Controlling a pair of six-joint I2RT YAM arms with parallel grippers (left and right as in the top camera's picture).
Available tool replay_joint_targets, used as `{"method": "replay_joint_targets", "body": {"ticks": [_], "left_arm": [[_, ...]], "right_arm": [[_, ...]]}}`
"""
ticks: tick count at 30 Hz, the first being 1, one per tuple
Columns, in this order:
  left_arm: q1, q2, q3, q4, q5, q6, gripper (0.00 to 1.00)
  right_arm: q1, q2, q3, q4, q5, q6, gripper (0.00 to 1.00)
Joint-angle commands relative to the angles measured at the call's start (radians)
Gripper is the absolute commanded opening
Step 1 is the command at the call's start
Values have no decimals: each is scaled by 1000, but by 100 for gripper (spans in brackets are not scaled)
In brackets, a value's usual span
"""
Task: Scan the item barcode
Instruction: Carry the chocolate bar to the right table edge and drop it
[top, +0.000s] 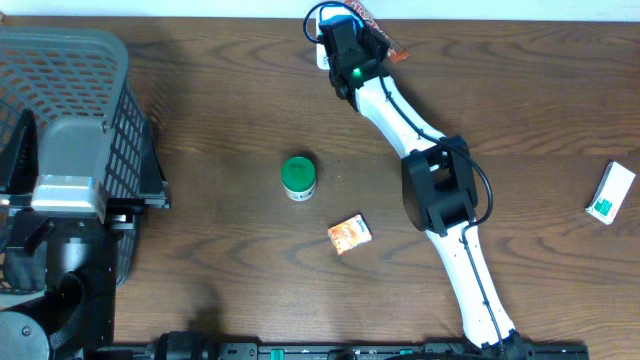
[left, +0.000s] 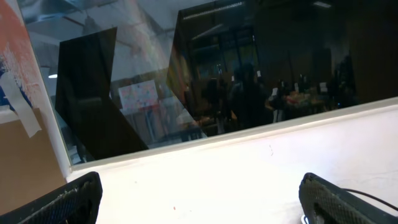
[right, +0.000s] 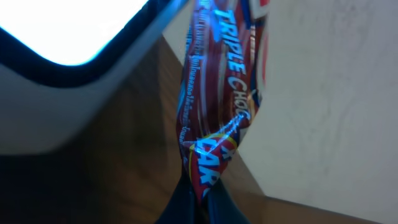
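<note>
Taking the overhead view as the dial, a grey mesh basket (top: 95, 75) occupies the 9 o'clock edge of the wooden table (top: 220, 100), with the left arm's dark base just below it, toward 8 o'clock. In the left wrist view the left gripper (left: 199, 193) stands spread to its full width. Its two black fingers (left: 68, 199) sit at the lower corners of the view with nothing between them, and it faces a pale ledge and dark glass.

Just left of the table's centre stands a green-lidded jar (top: 298, 176). A small orange packet (top: 350, 233) lies near it toward 5 o'clock, apart from the jar.

The right arm reaches from 5 o'clock up to 12 o'clock. There the right gripper (right: 200, 200) is pinched fully together on the lower end of a red chocolate bar wrapper (right: 217, 93) printed "TRIPLE CHOC". The wrapper rises from the fingertips at the table's far edge. The white scanner (right: 56, 93), its face lit, sits just beside the wrapper on its 9 o'clock side. We cannot tell whether the two touch.

A white and green box (top: 610, 192) lies alone at 3 o'clock, well apart from the arm.
</note>
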Motion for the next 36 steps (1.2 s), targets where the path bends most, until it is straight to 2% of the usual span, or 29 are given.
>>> {"method": "replay_joint_targets", "body": {"ticks": [1,6,11,13,16,22,24,27,31,36], "left_arm": [[-4,-3,3,5,10,-13,99],[-4,-3,3,9,10,-13,99],[-4,-3,3,9,10,-13,99],[-4,-3,3,9,10,-13,99],[-4,-3,3,12,11,-13,99],[-4,-3,3,24,11,-13,99],[-4,-3,3,26,11,-13,99],[-4,-3,3,31,11,-13,99],[-4,-3,3,32,11,-13,99],[-4,-3,3,31,11,-13,99]], "right_arm": [[2,-10,9,-4,61,-66,1],[-5,-46,7,-58,150,-33,1],[-46,-174,7,-327,169,93,1],[-76,-228,7,-500,201,234,1],[-145,-291,7,-789,201,519,1],[-351,-309,2,-1230,92,1030,1],[-459,-309,-27,-1278,29,1118,1],[-604,-309,-87,-1268,-43,1164,1],[-808,-309,-223,-1246,-22,1294,1],[-960,-309,-314,-1205,-78,1324,1]]}}
